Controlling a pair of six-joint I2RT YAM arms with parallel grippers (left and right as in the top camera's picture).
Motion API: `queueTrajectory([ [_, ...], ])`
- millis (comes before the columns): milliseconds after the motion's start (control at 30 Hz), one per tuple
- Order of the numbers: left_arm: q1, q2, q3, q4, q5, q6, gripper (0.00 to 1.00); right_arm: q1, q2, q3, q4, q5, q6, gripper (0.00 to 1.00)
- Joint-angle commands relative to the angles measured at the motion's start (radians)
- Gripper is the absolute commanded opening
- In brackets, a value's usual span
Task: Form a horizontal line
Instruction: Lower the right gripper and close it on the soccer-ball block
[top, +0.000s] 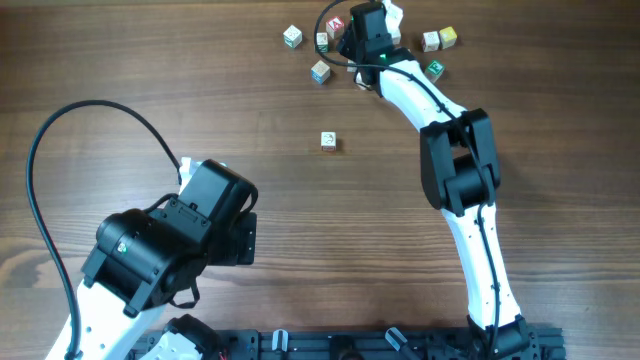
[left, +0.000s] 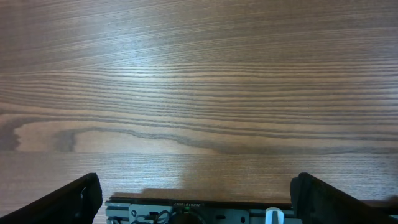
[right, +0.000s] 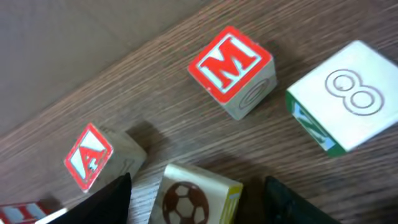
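The right gripper (right: 199, 194), jaws parted, is straddling the soccer-ball cube (right: 193, 202) at twelve o'clock, likely to grasp it; the left gripper (left: 196, 186) is idling open.

The left arm (top: 150, 250), at seven o'clock, and the right arm (top: 455, 170), at three, look alike — white tubes between bulky black joint housings. A thin black cable (top: 88, 104) arcs off the left one; the left gripper (left: 196, 198) has black fingers (left: 74, 199).
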Motion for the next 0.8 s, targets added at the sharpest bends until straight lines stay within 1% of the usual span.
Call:
queueTrajectory([
  [0,0.004,0.0,-0.005,0.002,-0.016,0.001,1.0,-0.006,0.047,0.009,-0.009,0.013,0.005,0.63],
  [133,0.004,0.0,-0.005,0.002,-0.016,0.001,1.0,-0.011,0.039,0.01,-0.006,0.013,0.005,0.48],
  [300,0.004,0.0,-0.005,0.002,-0.016,0.001,1.0,-0.017,0.01,0.014,-0.005,0.013,-0.018,0.39],
  [533,0.004,0.0,-0.005,0.002,-0.016,0.001,1.0,-0.018,-0.088,0.014,-0.004,0.013,-0.124,0.38],
  [767,0.004,0.0,-0.005,0.002,-0.016,0.001,1.0,-0.018,-0.282,0.014,-0.034,0.012,-0.148,0.38],
])
